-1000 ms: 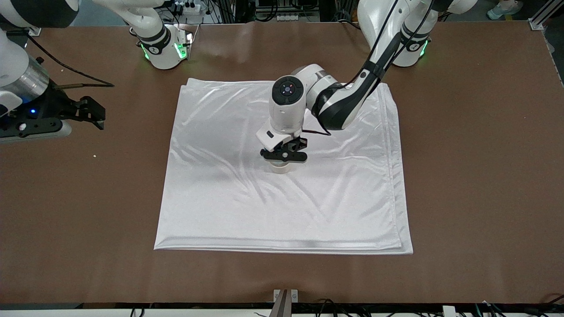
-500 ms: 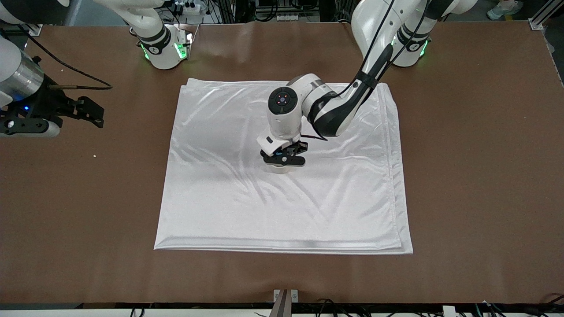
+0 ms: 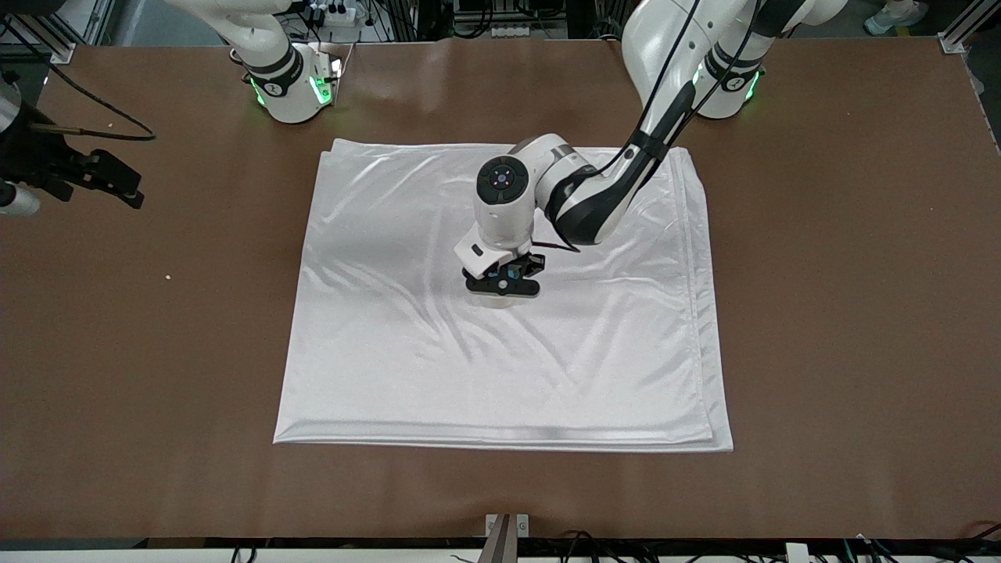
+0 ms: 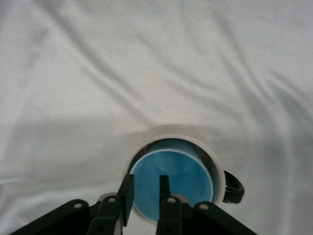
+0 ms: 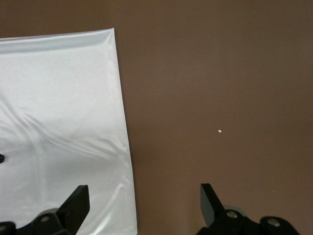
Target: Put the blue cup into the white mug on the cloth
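The white mug (image 4: 176, 131) stands on the cloth (image 3: 500, 375) near its middle, dark handle (image 4: 234, 188) to one side. The blue cup (image 4: 181, 176) sits inside the mug, its bright blue inside showing. My left gripper (image 3: 502, 285) hangs low right over the mug and hides most of it in the front view. In the left wrist view my left gripper (image 4: 145, 183) is open a little, one finger outside the cup's rim and one inside, with a gap. My right gripper (image 3: 125, 188) is open and empty over bare table off the right arm's end of the cloth.
The brown table (image 3: 844, 313) surrounds the cloth. A small white speck (image 3: 167, 276) lies on it toward the right arm's end. The right wrist view shows the cloth's edge (image 5: 122, 122) and bare table (image 5: 220, 73).
My left gripper has sunk a little lower onto the mug. My right gripper has drawn back toward the table's edge and its own base.
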Robot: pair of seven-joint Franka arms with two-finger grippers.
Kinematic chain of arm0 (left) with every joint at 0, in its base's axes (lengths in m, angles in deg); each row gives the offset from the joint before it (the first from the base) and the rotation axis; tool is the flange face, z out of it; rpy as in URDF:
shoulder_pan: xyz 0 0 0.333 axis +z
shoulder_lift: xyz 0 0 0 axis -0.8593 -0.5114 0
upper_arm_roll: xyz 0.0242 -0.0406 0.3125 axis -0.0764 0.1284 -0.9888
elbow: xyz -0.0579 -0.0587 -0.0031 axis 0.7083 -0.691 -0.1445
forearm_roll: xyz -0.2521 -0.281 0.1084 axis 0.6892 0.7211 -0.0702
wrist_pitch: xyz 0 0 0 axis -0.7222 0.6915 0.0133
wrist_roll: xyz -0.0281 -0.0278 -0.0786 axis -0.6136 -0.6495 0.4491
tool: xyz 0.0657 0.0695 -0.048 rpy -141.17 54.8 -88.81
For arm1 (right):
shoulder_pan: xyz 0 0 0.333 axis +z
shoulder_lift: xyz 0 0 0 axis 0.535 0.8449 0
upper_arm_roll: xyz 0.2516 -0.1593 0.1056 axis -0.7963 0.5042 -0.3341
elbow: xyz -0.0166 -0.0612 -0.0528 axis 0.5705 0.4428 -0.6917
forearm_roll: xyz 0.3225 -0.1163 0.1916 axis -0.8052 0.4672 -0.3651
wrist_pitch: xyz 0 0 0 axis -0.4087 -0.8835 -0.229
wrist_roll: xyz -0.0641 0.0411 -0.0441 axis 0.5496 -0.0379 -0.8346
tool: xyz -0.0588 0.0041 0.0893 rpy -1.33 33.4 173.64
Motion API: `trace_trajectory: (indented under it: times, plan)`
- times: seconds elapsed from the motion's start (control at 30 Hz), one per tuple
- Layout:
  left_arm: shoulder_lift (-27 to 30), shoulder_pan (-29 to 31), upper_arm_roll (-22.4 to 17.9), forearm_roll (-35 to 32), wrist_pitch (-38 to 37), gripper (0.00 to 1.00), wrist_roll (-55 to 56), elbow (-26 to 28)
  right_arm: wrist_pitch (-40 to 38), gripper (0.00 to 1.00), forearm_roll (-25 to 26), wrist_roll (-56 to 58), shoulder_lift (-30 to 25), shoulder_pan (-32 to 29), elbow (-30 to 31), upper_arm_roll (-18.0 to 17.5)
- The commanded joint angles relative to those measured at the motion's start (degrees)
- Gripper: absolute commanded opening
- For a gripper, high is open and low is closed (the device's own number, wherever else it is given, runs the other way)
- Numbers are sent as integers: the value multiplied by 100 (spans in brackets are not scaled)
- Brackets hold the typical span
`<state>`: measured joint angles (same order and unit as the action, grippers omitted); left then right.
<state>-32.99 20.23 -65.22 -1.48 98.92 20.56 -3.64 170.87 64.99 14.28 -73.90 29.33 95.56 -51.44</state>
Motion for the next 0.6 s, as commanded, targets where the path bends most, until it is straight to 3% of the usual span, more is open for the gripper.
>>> trace_trajectory:
  times: [0.0, 0.57]
  plan:
    - [-8, -46, -50, -141, 24, 100, 166, -151, 89, 100, -249, 10, -116, -190, 157, 72]
    - [1099, 771, -58, -159, -248, 100, 139, -124, 124, 100, -390, 10, -28, -385, 69, 19]
